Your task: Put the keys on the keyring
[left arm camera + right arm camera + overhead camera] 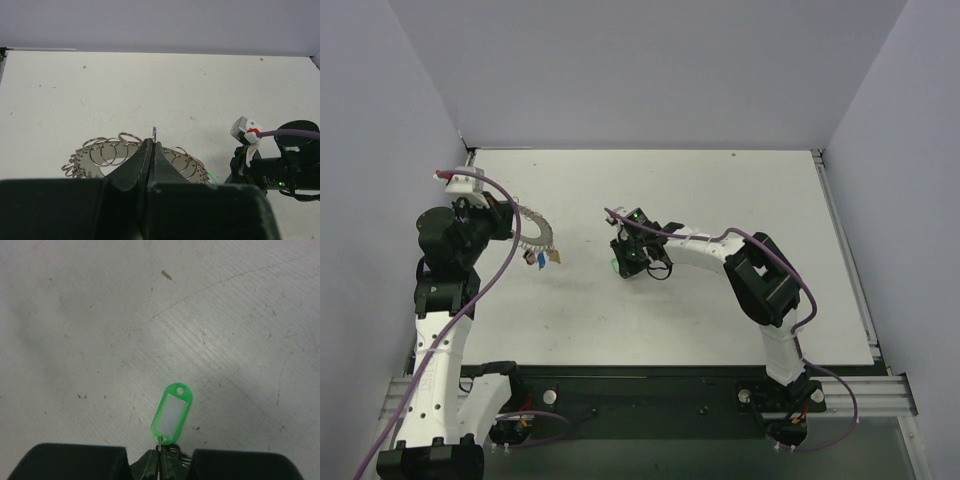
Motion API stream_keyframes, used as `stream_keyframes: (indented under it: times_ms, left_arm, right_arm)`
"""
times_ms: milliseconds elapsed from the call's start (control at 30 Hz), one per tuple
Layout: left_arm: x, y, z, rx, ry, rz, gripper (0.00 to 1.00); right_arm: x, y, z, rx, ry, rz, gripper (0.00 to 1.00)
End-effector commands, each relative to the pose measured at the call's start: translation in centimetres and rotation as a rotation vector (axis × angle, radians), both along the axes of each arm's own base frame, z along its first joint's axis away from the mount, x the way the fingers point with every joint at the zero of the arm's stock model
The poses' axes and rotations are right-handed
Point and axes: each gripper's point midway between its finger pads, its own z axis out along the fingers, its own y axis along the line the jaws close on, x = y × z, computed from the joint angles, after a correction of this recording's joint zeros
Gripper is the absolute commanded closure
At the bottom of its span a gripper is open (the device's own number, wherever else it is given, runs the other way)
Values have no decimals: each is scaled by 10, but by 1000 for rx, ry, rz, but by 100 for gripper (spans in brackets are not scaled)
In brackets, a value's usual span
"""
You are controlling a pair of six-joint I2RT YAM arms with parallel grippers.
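The keyring (pixel 116 159), a silvery disc-like ring with a scalloped rim and several small split rings on it, is held up off the table. My left gripper (pixel 154 143) is shut on a thin metal edge of it. In the top view the keyring (pixel 536 234) sticks out from the left gripper (pixel 513 222), with blue and yellow-tagged keys (pixel 542 257) hanging below it. A green-tagged key (pixel 172 413) lies on the table. My right gripper (pixel 160 456) is shut on the small wire ring at the tag's near end, and the metal key blade is mostly hidden under the fingers.
The white table (pixel 720 200) is walled on three sides. From the left wrist camera the right arm (pixel 280 167) shows at the right, close to the keyring. A small brown speck (pixel 166 275) lies on the table ahead of the right gripper.
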Motion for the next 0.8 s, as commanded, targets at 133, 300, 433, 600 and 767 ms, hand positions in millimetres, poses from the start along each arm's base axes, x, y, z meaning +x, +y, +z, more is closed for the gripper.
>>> stream_keyframes:
  times_ms: [133,300,433,600,767]
  left_arm:
    - [3,0,33,-8,-123,-8,100]
    - [3,-5,34,-9,-131,-32,100]
    - [1,-18,33,-13,-135,-118,100]
    - [-5,-41,37,-24,-165,-258,100]
    - [-24,-68,56,-23,-275,-425,100]
  right_arm:
    - [5,4,7,21,-38,-4,100]
    - [8,1,24,81,-68,-7,100]
    - [13,-6,53,160,-117,-10,100]
    - [11,-14,85,245,-137,13,100]
    - [0,-22,131,315,-184,36,100]
